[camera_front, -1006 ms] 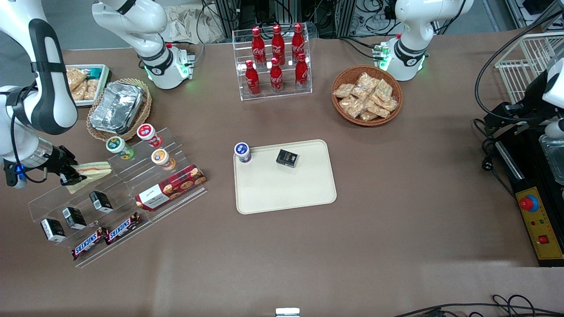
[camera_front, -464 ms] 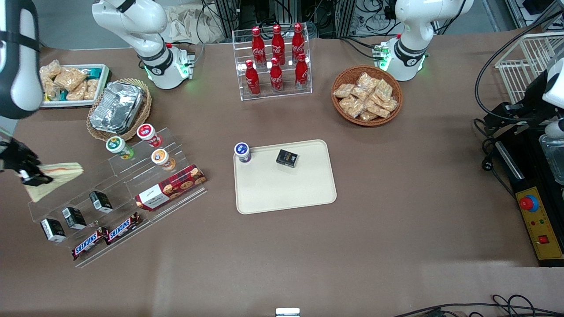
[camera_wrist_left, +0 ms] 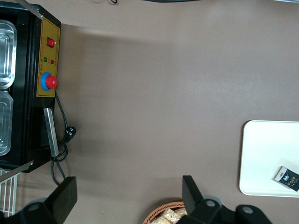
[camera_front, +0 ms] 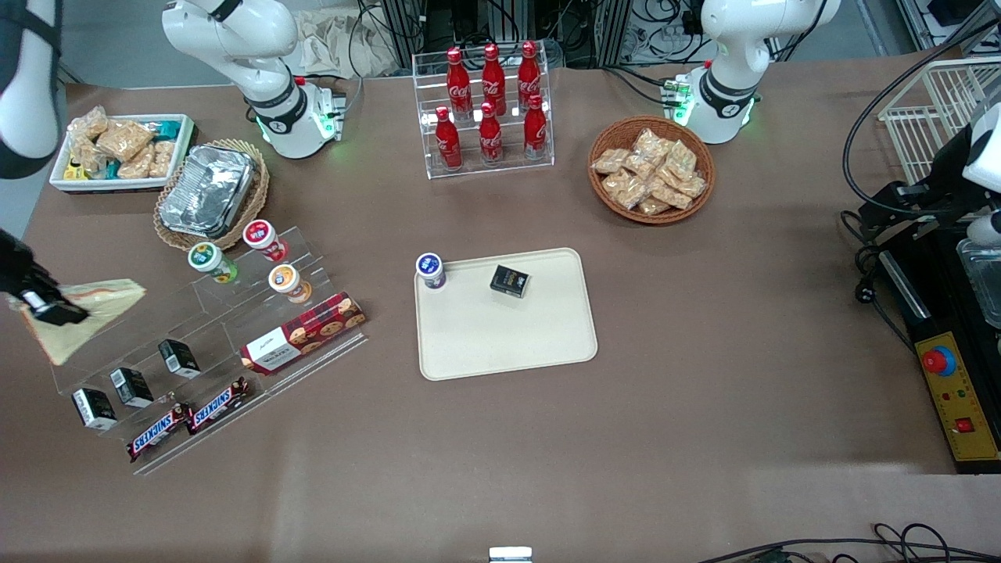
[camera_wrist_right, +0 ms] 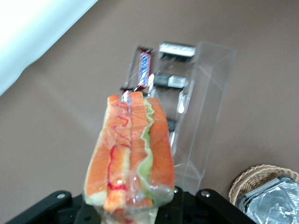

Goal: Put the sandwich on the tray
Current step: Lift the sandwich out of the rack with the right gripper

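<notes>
Gripper (camera_front: 47, 309) at working arm's end of table, up in the air just off the clear stepped display rack (camera_front: 211, 344), jaws clenched on sandwich (camera_front: 94, 309). Wedge held by one end, pointing out sideways from the fingers; wrist view shows cut edge w/ orange-pink & green filling facing cam, wrapped in clear film, pinched at its base. End grip likely chosen to leave most of the wedge free for a flat set-down. Rack holds yogurt cups (camera_front: 262, 238) on upper step, small black boxes (camera_front: 129, 385) lower, red cookie box (camera_front: 303, 332) and Snickers bars (camera_front: 188, 418) nearest front cam — sandwich looks lifted high enough to pass over these. Foil container (camera_front: 207, 190) in wicker basket farther from front cam than rack. Tray (camera_front: 508, 344) mid-table, well apart from gripper; already carries a cup (camera_front: 430, 270) at one corner and a black box (camera_front: 510, 281) near the edge farther from front cam. Bare area nearer front cam seems best drop spot. Transit leg remains.
</notes>
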Motion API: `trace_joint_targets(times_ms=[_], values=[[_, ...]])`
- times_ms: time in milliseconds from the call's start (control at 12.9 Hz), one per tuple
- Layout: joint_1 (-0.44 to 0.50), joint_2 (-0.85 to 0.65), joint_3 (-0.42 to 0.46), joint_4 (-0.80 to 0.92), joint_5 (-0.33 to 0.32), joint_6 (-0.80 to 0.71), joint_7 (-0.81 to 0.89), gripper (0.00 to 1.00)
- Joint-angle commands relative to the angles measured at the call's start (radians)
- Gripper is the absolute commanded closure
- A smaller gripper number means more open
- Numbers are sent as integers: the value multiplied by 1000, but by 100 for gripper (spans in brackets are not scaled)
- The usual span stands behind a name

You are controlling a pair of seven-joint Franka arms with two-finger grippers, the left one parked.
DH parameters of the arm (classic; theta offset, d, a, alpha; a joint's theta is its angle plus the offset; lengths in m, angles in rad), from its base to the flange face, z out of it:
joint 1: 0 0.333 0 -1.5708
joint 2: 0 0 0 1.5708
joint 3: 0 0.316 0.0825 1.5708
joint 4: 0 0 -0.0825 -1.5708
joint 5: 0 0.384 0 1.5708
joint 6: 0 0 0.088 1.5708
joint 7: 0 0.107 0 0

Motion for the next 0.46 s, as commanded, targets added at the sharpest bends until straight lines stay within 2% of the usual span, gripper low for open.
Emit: trace_joint_targets(times_ms=[0, 232, 387], values=[[121, 21, -3, 41, -45, -68, -7, 64], [242, 21, -2, 48, -37, -65, -33, 64], [328, 30, -3, 73, -40, -63, -114, 64]])
